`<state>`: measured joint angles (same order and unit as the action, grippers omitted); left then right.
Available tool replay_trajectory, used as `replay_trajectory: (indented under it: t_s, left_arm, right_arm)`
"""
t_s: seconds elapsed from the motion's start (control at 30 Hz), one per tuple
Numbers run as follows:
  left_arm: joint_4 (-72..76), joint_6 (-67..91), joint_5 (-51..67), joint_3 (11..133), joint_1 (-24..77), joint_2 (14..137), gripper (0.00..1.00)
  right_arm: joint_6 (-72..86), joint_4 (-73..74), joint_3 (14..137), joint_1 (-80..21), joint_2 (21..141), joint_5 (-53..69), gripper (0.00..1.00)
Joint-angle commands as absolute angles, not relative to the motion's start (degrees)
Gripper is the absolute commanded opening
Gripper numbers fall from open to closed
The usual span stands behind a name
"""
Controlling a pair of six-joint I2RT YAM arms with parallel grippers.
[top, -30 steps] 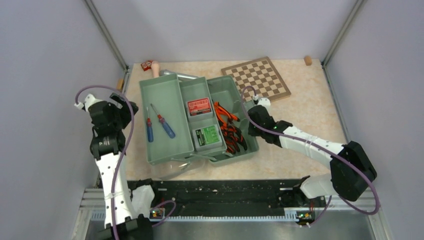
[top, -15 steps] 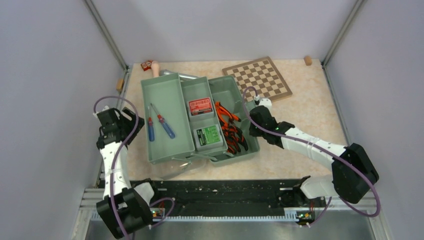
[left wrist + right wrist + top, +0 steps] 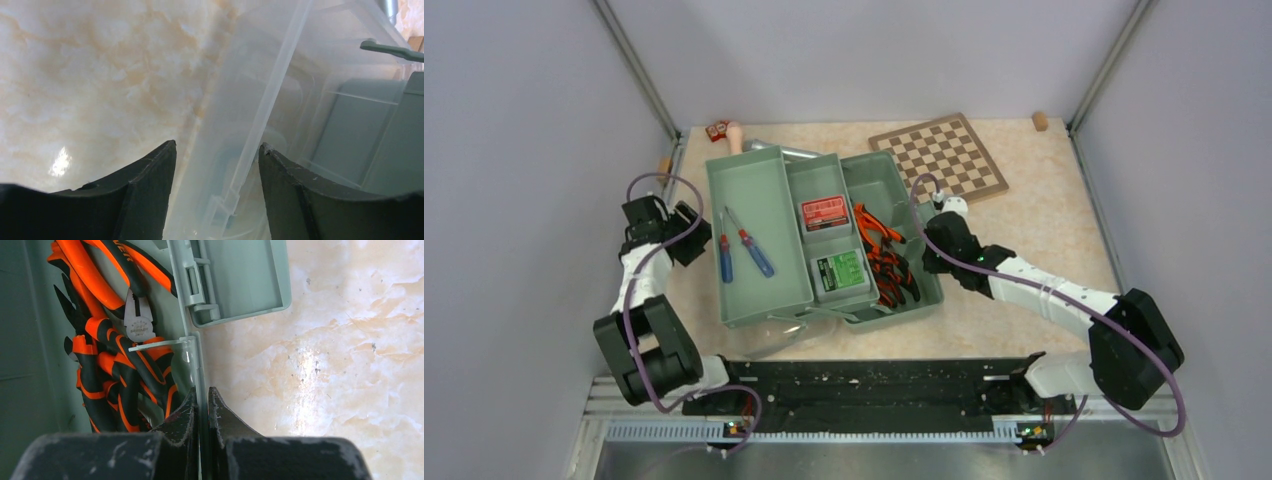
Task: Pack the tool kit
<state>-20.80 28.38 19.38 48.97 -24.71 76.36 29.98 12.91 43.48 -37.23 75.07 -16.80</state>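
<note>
The sage-green toolbox (image 3: pixel 754 190) stands open at the table's middle. Two screwdrivers (image 3: pixel 752 250) lie in its left tray. A red bit case (image 3: pixel 823 212) and a green bit case (image 3: pixel 840 270) lie in the middle tray. Orange-handled pliers (image 3: pixel 879 255) fill the right compartment and show in the right wrist view (image 3: pixel 110 355). The translucent lid (image 3: pixel 769 338) lies under the box's near edge. My right gripper (image 3: pixel 923 258) is shut on the box's right wall (image 3: pixel 201 392). My left gripper (image 3: pixel 691 243) is open and empty left of the box; in the left wrist view (image 3: pixel 217 147) the lid's rim shows between its fingers.
A wooden chessboard (image 3: pixel 938 155) lies at the back right. A hammer (image 3: pixel 769 148) lies behind the toolbox, next to small red blocks (image 3: pixel 717 130). A small brown block (image 3: pixel 1039 121) sits in the far right corner. Grey walls enclose the table on three sides.
My left arm has folded back and its gripper has swung nearer the toolbox's left side. My right gripper has stayed on the box wall. The toolbox has not moved.
</note>
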Motion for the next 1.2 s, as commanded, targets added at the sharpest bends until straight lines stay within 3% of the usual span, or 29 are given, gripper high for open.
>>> replay_trajectory:
  t_s: [0.0,0.37,0.47,0.63,0.73,1.17]
  left_arm:
    - [-15.57,23.62,21.65,53.41,-24.42,78.47,0.64]
    - [-12.74,17.23,16.92,59.28,-18.82,88.57,0.52]
    - [-12.63,16.27,15.05,59.77,-17.53,89.56,0.44]
    - [-14.4,14.34,10.51,60.64,-15.97,87.38,0.11]
    - [-15.9,14.01,7.57,61.37,-15.95,84.3,0.0]
    - [-37.18,12.76,-11.26,80.98,-9.2,83.44,0.0]
  right_arm:
    - [31.35,8.45,42.54,-33.93,75.08,-24.62,0.0]
    - [30.48,8.08,43.68,-33.92,76.27,-22.59,0.0]
    - [30.5,8.17,43.79,-33.93,76.44,-22.49,0.0]
    - [30.47,8.32,44.1,-33.94,76.74,-22.26,0.0]
    - [30.5,8.33,44.2,-33.93,76.6,-22.13,0.0]
    - [34.09,8.92,43.87,-34.49,74.66,-16.94,0.0]
